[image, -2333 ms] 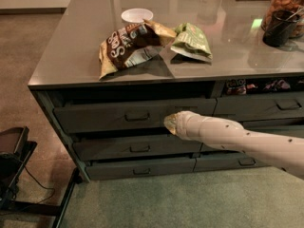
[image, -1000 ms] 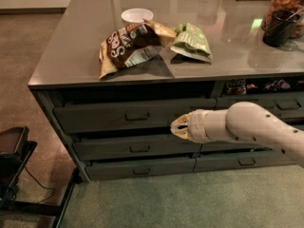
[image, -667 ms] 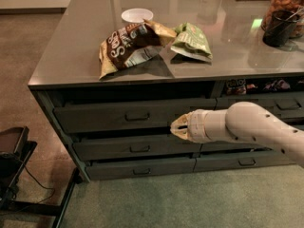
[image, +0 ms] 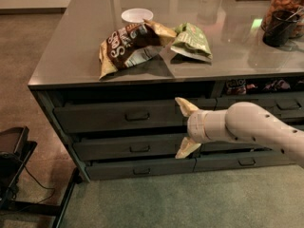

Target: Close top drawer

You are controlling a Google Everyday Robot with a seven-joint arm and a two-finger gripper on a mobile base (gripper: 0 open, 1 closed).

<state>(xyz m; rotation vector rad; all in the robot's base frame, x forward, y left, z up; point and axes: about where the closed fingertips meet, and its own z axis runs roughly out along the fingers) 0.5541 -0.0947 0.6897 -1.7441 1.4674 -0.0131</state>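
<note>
The top drawer [image: 109,118] is the wide dark grey one just under the counter top, with a small bar handle [image: 137,117] at its centre. Its front stands slightly out from the cabinet, with a dark gap above it. My gripper [image: 183,127] is in front of the drawer's right end, to the right of the handle. It is open and empty, with one cream fingertip [image: 184,105] up against the drawer front and the other [image: 183,149] lower, over the drawer below. My pale arm [image: 256,127] comes in from the right.
On the counter [image: 71,56] lie a brown chip bag [image: 128,44], a green bag [image: 192,42], a white bowl [image: 137,15] and a dark cup [image: 278,28]. Shallower drawers [image: 128,148] sit below. A black stand [image: 14,151] is on the floor at left.
The gripper's fingers have spread apart, one up and one down, in front of the drawer's right end. The arm stays in about the same place.
</note>
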